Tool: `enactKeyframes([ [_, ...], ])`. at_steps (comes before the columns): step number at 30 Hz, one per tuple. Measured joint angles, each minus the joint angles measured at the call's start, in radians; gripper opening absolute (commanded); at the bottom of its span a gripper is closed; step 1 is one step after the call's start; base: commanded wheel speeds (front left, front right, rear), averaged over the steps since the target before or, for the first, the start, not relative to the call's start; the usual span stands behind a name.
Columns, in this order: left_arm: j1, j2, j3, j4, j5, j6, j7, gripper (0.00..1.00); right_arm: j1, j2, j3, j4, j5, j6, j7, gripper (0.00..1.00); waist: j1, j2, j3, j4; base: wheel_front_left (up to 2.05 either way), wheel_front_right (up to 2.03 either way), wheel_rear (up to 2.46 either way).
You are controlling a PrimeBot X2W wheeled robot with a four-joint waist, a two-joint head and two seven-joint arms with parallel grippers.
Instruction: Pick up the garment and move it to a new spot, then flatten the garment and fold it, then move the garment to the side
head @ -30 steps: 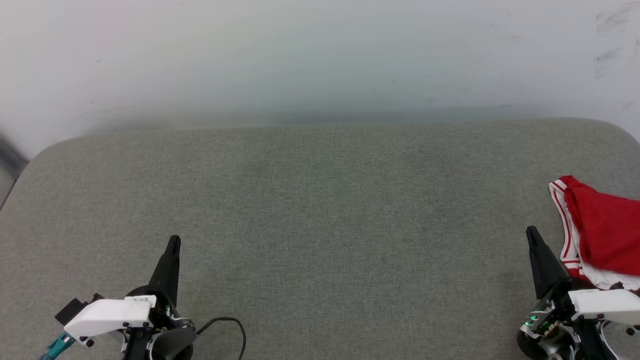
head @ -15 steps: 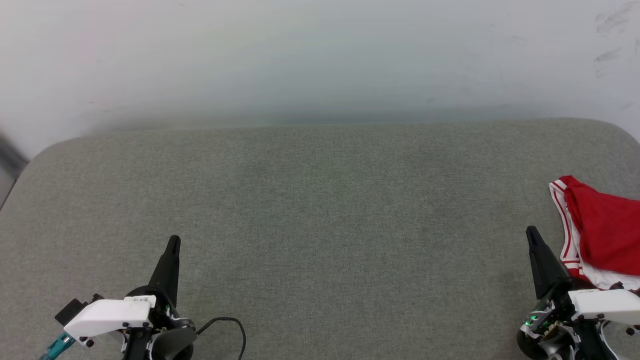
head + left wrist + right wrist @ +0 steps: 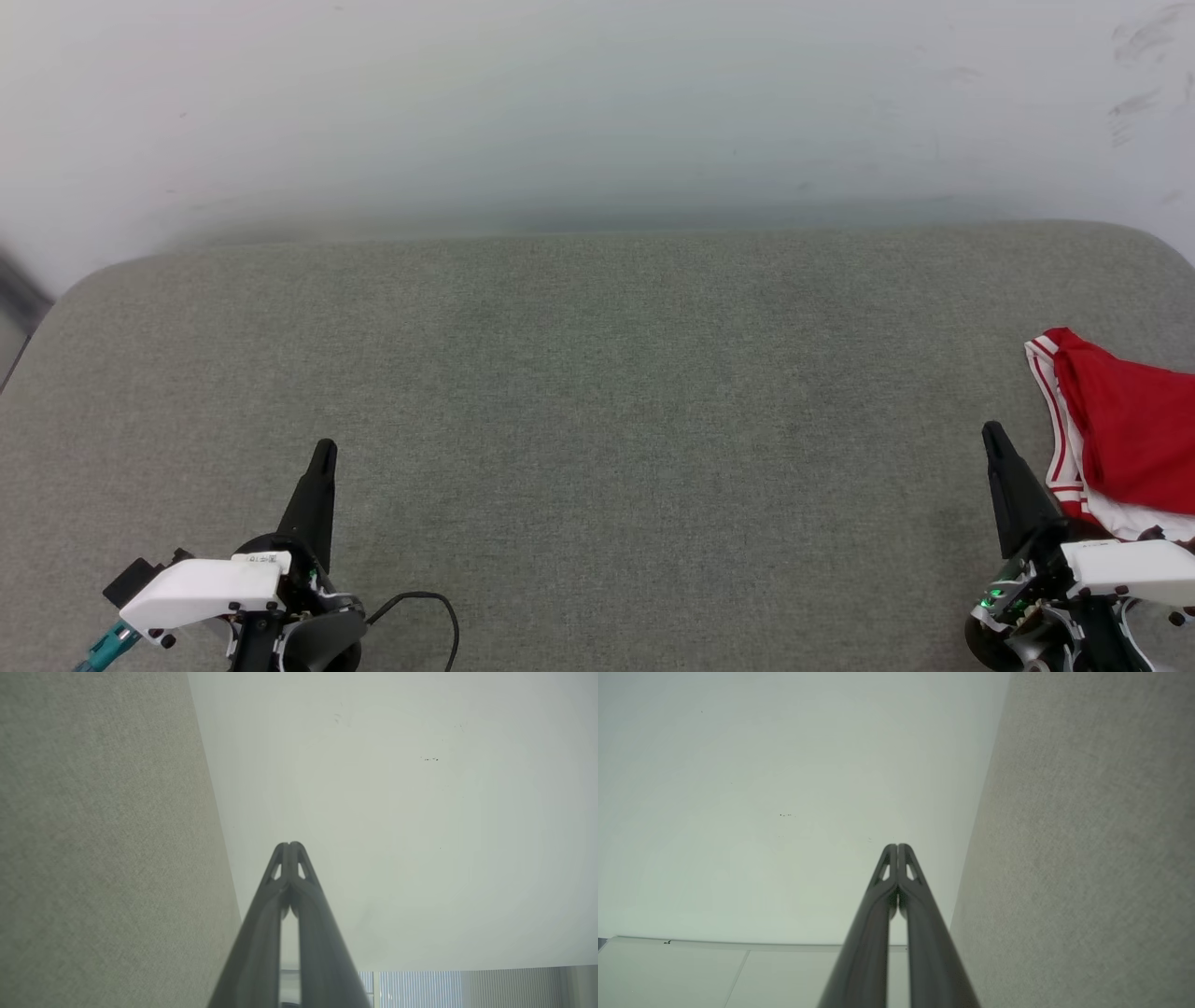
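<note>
You have both pairs of fingers pressed tight together with nothing between them. The tips of your left gripper (image 3: 323,453) meet in the left wrist view, and those of your right gripper (image 3: 991,432) meet in the right wrist view. The garment (image 3: 1130,429) lies folded on the grey padded surface (image 3: 597,392) just to the right of the right fingers, its white-and-red striped trim turned toward them. You cannot tell whether cloth touches the gripper's base. It lies well apart from the left fingers. Both grippers point toward the pale wall (image 3: 597,112). A black cable (image 3: 439,602) loops just right of the left gripper's base.
</note>
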Motion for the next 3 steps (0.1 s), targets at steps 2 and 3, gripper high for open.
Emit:
enactKeyframes([
  [2, 0.000, 0.000, 0.000, 0.000, 0.000, 0.000, 0.000, 0.00, 0.000, 0.000, 0.000, 0.000, 0.000, 0.000, 0.000, 0.00, 0.0000, 0.0000, 0.000, 0.000, 0.00, 0.00, 0.00],
  [3, 0.000, -0.001, 0.000, 0.000, 0.000, 0.000, 0.000, 0.00, 0.000, 0.000, 0.000, 0.000, 0.000, 0.000, 0.000, 0.00, 0.0000, 0.0000, 0.000, 0.000, 0.00, 0.00, 0.00],
])
